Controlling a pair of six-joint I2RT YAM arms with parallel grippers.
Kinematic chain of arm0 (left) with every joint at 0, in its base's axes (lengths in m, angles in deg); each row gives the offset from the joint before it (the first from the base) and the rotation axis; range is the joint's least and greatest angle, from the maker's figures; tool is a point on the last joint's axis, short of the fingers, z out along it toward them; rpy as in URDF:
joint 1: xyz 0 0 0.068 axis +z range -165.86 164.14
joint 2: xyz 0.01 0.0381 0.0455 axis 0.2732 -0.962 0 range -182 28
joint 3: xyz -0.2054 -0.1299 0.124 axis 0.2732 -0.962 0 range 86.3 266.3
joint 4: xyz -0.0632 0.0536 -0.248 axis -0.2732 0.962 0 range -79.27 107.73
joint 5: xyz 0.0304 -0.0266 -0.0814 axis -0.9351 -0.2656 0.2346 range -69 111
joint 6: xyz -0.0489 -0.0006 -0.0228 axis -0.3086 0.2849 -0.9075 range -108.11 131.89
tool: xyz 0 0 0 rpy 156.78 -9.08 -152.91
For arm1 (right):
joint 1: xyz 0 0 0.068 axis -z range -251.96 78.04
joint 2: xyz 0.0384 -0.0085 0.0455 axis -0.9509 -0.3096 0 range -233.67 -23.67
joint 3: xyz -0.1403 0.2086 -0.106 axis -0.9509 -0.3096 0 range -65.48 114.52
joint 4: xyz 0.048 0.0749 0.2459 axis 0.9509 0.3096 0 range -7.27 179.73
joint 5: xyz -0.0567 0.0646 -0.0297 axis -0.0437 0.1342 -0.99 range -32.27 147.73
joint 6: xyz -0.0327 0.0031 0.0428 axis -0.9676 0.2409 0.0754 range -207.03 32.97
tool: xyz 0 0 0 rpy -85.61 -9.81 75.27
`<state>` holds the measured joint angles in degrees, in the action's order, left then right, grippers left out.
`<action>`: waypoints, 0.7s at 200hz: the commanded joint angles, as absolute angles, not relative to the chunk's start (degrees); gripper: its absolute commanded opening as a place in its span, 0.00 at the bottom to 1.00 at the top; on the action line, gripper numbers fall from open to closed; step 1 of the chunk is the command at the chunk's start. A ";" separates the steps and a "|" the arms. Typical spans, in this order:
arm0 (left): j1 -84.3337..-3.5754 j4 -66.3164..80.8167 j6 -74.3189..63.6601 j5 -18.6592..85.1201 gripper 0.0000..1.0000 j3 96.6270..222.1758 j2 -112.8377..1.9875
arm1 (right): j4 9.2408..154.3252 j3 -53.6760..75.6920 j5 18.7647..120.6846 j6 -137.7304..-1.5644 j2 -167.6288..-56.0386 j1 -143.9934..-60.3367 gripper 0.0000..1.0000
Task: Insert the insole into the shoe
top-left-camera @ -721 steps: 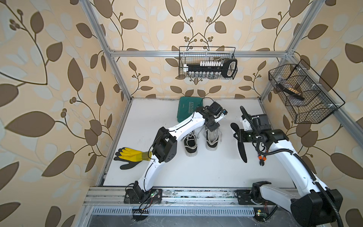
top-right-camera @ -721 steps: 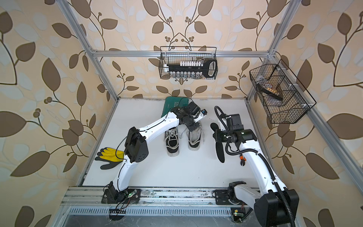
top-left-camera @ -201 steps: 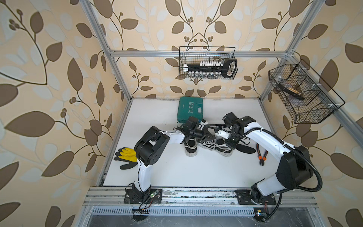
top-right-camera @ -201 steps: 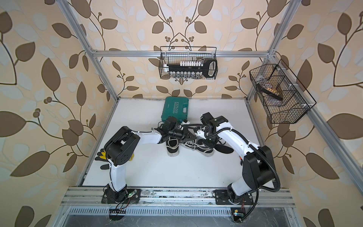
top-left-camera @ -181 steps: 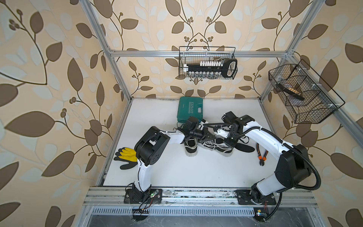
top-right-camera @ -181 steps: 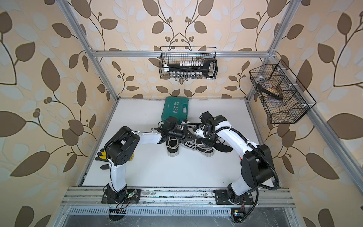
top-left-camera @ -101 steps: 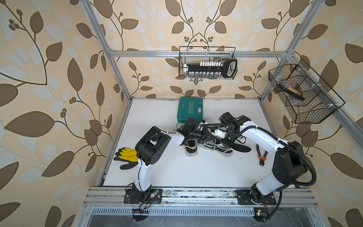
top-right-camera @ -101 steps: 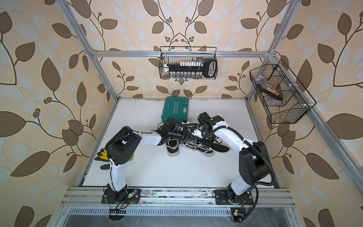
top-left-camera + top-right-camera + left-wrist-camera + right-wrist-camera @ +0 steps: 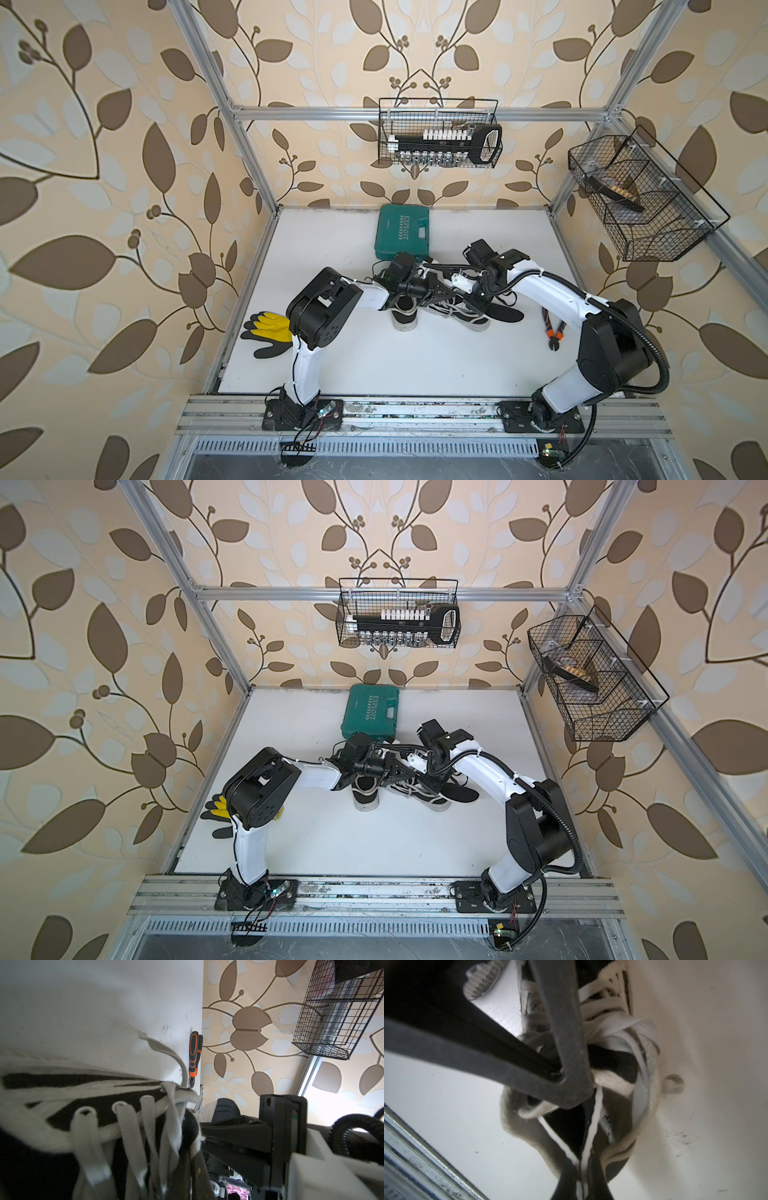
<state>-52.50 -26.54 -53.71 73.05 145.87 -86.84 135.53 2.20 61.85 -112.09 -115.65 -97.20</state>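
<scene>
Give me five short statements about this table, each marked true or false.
1. The green case lies at the back of the table. True.
2. The pliers sit in a wire basket. False: they lie on the table near its right edge.
3. The insole is fully inside the shoe. False: much of it shows outside, beside the shoe.
4. The yellow gloves lie at the table's left edge. True.
5. Only one shoe is present. False: a second shoe stands upright beside it.
</scene>
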 commanded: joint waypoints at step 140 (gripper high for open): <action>-53.45 -32.31 -56.14 73.70 0.00 143.26 -85.86 | 134.76 9.48 65.82 -104.64 -122.74 -96.45 0.11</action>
